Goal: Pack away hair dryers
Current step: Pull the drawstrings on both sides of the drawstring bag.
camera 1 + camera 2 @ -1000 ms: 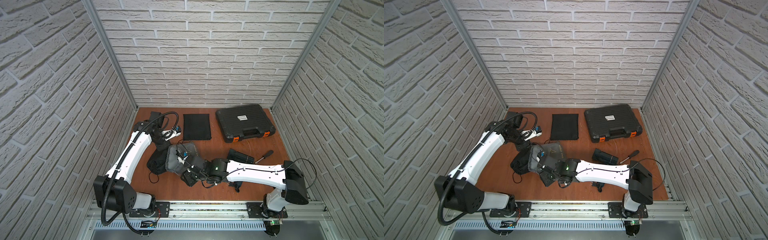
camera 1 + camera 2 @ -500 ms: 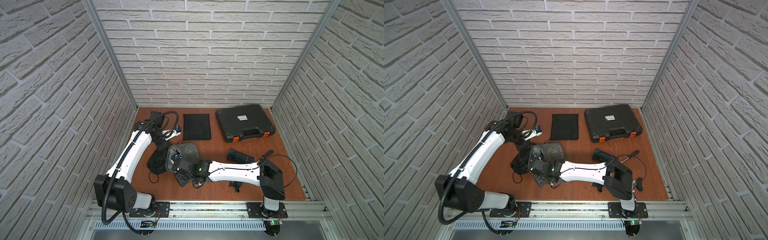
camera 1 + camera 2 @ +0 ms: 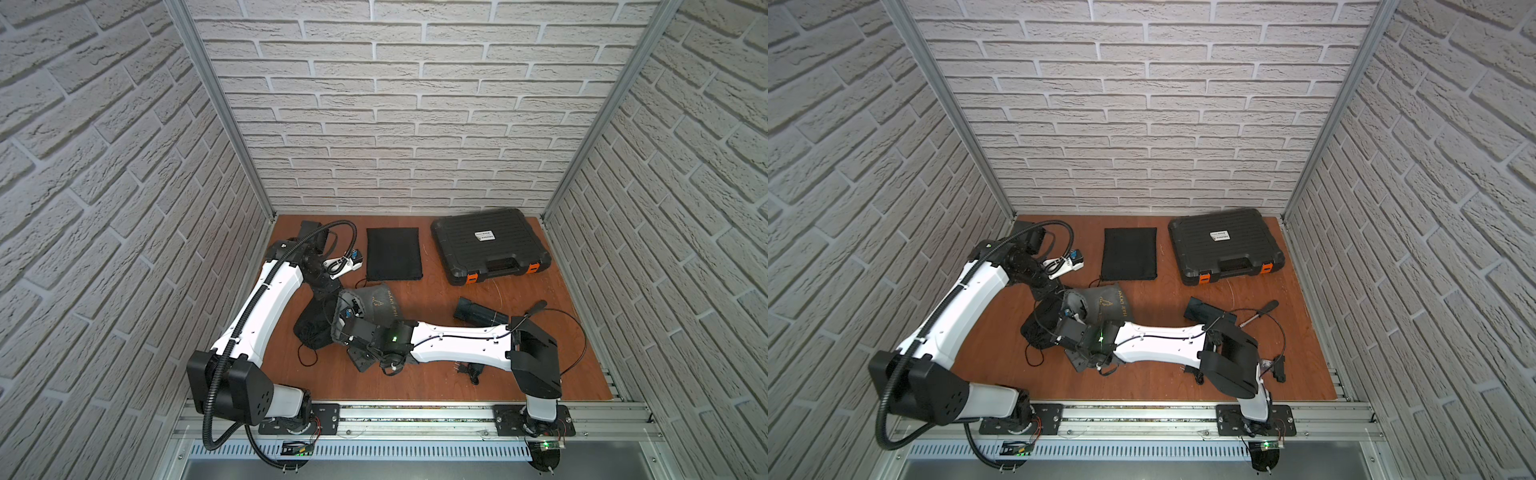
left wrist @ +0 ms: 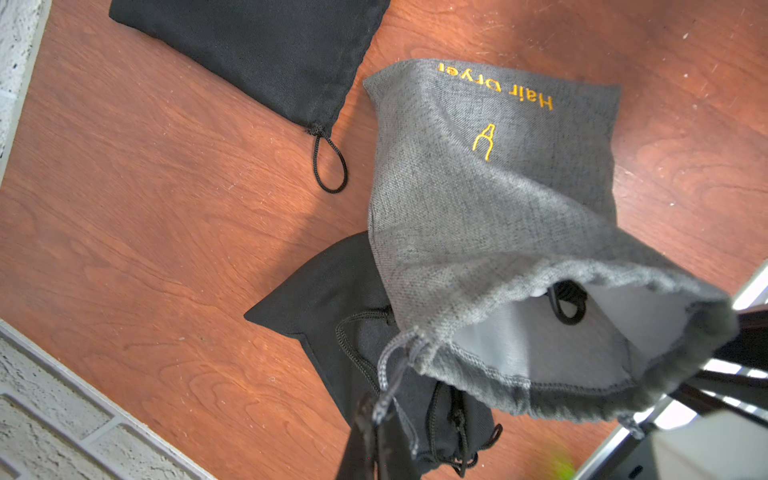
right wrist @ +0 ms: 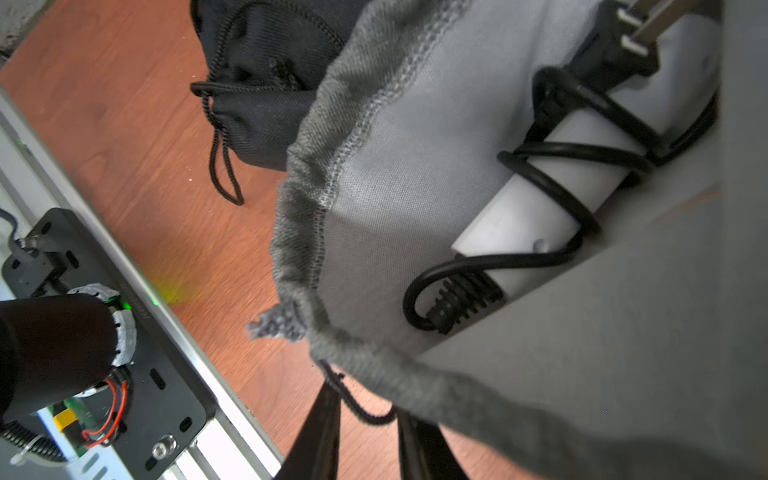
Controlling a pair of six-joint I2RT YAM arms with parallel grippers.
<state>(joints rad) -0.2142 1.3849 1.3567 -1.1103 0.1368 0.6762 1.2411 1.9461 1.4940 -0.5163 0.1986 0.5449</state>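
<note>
A grey "Hair Dryer" pouch [image 3: 376, 305] [image 3: 1106, 305] lies mid-table with its mouth held up. Inside it, the right wrist view shows a white hair dryer [image 5: 540, 199] with black cord coiled round its handle. My left gripper [image 4: 376, 415] [image 3: 330, 291] is shut on the pouch's grey drawstring [image 4: 395, 361]. At the pouch's rim [image 5: 374, 365] sits my right gripper [image 5: 368, 411] [image 3: 353, 322], its jaws apart with a black cord loop lying across them. A dark teal hair dryer [image 3: 478, 313] [image 3: 1204, 309] lies on the table to the right, behind my right forearm.
A stuffed black drawstring pouch [image 4: 345, 316] [image 3: 311, 330] lies under the grey pouch's mouth. A flat black pouch [image 3: 392, 253] and a closed black hard case [image 3: 488, 249] with orange latches sit at the back. A loose cord and plug [image 3: 467, 368] trail near my right arm.
My right arm has swung left, bringing its gripper up to the grey pouch's mouth, and its jaws have narrowed. The left arm has held still.
</note>
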